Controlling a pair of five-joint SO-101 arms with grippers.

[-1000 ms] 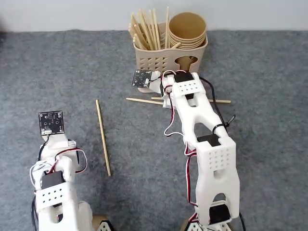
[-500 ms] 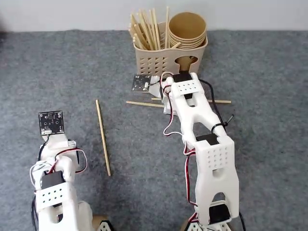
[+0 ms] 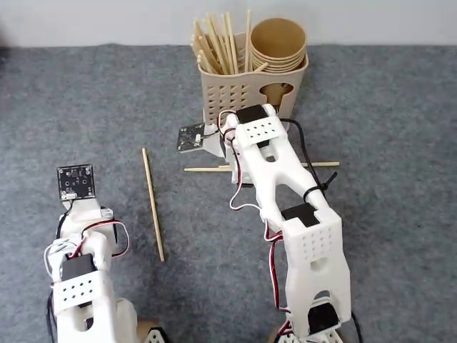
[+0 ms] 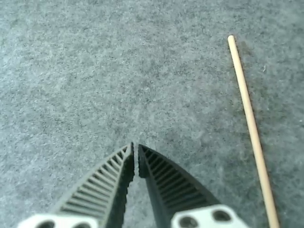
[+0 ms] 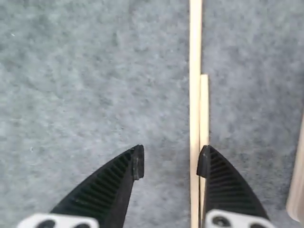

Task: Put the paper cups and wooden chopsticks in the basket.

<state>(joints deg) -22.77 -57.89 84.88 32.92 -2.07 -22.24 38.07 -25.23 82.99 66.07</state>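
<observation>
A beige basket [image 3: 250,89] at the table's far edge holds several wooden chopsticks [image 3: 214,44] and stacked paper cups [image 3: 277,43]. Two chopsticks [image 3: 207,168] lie side by side on the grey mat just in front of it, under my right arm [image 3: 263,139]. My right gripper [image 5: 171,164] is open low over the mat. The longer chopstick [image 5: 195,71] and the shorter one [image 5: 204,109] run along the inside of one finger. A third chopstick [image 3: 153,204] lies to the left. My left gripper [image 4: 134,152] is shut and empty beside that chopstick [image 4: 249,118].
Grey mat [image 3: 385,143] covers the table. The basket's wall [image 5: 297,185] stands close beside my right gripper. The left arm [image 3: 78,250] sits at the near left corner. Open mat lies to the right of the right arm.
My right arm's wrist swung left and rose slightly. The two chopsticks beneath it shifted a little away from the basket. The left arm stayed still.
</observation>
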